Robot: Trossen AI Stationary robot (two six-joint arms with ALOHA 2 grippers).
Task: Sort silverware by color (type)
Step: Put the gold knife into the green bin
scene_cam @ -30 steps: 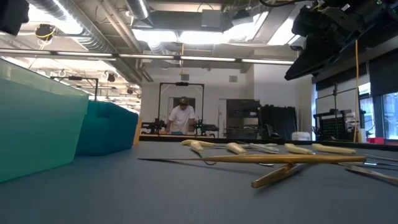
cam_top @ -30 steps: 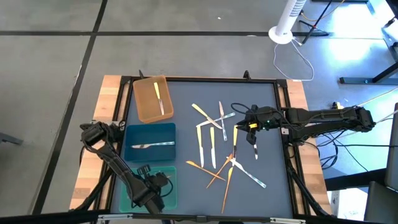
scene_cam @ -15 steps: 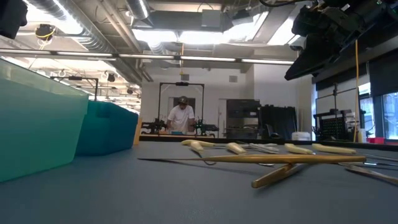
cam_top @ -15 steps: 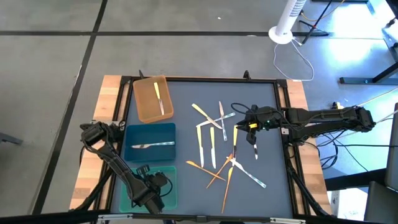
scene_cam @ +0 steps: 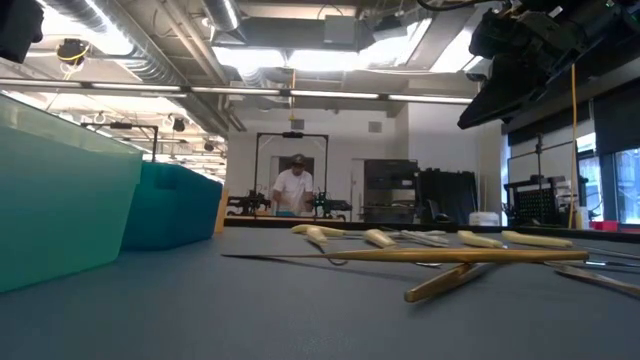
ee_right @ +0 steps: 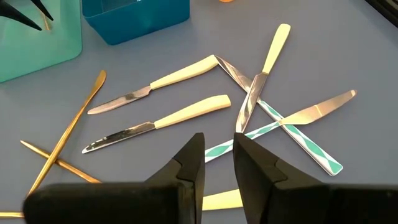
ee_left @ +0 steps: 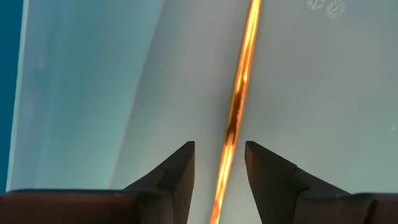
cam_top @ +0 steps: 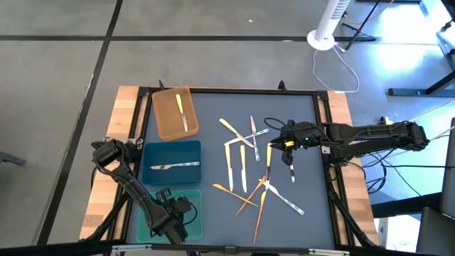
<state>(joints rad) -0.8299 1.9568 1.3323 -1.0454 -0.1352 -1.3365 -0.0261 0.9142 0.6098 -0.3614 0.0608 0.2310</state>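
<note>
Silverware (cam_top: 250, 167) lay scattered beside the teal tray (cam_top: 196, 198). Over that tray hung the left gripper (ee_left: 219, 163), fingers parted around an orange-gold utensil (ee_left: 239, 99) lying inside. Beyond the pile, the right gripper (ee_right: 217, 157) hovered narrowly parted, holding nothing.

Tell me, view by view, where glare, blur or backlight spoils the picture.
Low view: bright ceiling lights backlight the scene, and the nearest teal tray is soft. Left wrist view: the orange-gold utensil is smeared with glare. High view: a window patch blows out.
</note>
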